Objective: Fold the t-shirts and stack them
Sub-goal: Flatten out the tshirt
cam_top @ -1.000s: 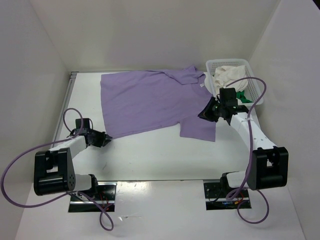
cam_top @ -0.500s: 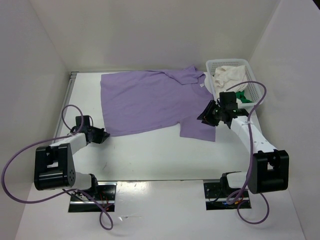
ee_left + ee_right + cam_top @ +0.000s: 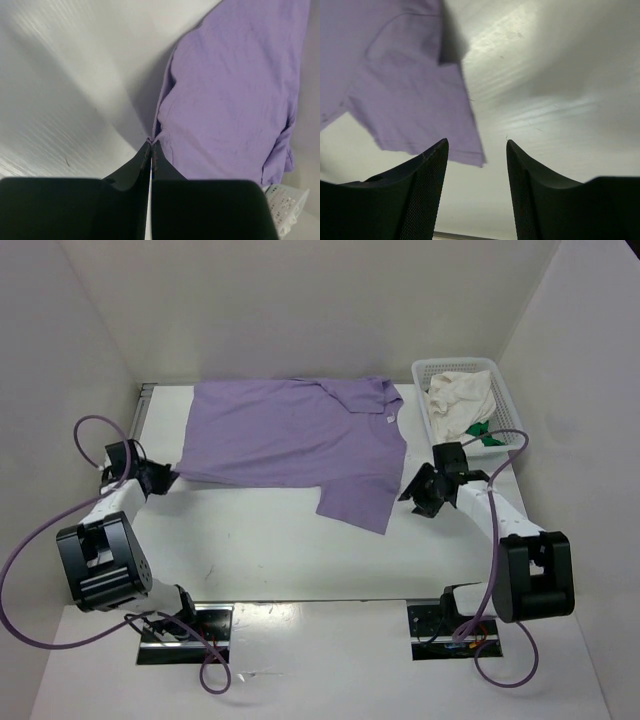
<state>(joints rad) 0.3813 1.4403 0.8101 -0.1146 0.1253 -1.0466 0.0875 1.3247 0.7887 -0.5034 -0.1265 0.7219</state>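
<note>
The bright green cloth t-shirt (image 3: pixel 484 429) is mostly hidden under the cream white cloth t-shirt (image 3: pixel 462 398) in the far-right white plastic mesh basket (image 3: pixel 513 410). The lavender purple cloth t-shirt (image 3: pixel 235 90) is cut off by both wrist views' edges; its corner is concealed inside the closed left gripper (image 3: pixel 151 149).

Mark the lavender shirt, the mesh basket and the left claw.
lavender shirt (image 3: pixel 290 430): top external view, middle of its body.
mesh basket (image 3: pixel 455 362): top external view, its far rim.
left claw (image 3: pixel 151 146): left wrist view, where the fingertips meet, pinched shut on the shirt's edge.
</note>
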